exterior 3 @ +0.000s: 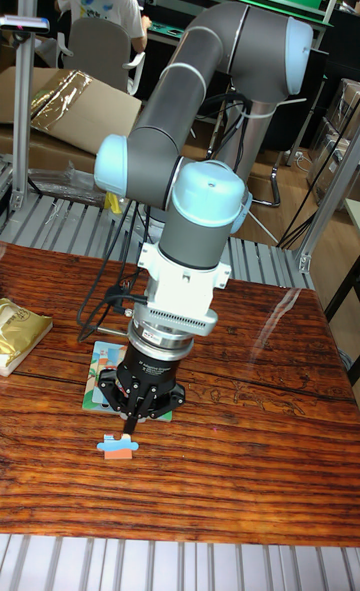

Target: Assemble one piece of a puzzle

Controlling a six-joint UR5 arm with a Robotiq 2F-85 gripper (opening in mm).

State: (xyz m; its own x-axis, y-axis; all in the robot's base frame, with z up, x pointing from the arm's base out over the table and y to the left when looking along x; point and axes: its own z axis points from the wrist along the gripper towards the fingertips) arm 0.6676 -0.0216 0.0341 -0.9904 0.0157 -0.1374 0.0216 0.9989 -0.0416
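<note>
A small puzzle piece, blue on top and orange below, lies on the wooden table near the front. My gripper points straight down just above the piece's upper right edge. Its dark fingers look drawn together, but the angle hides whether they touch the piece. Behind the gripper lies the puzzle board, a square colourful picture, mostly hidden by the gripper body.
A gold foil packet rests at the table's left edge. Black cables loop from the arm's wrist over the table. Behind the table are metal rails, cardboard and a seated person.
</note>
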